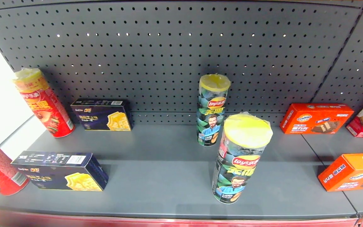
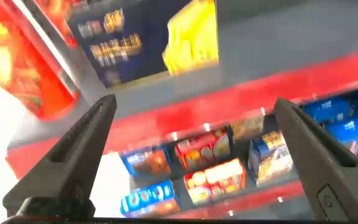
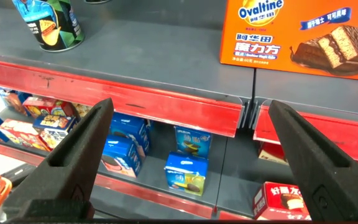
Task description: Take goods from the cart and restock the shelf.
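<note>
Hanging before the shelf (image 1: pixel 169 176) front, left gripper (image 2: pixel 194 106) and right gripper (image 3: pixel 191 107) gape wide, empty; each should fetch goods from the cart, then set them in the bare centre-left gap, clear of the near chip can (image 1: pixel 239 157) at lower centre-right and the far chip can (image 1: pixel 213 110).

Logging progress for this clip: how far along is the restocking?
Not done yet: green chip cans, red chip cans, dark blue boxes and orange boxes sit on the shelf. In hand: nothing; left pincer and right pincer are open and empty. Left: the shelf's wide bare stretches likely need filling.
</note>
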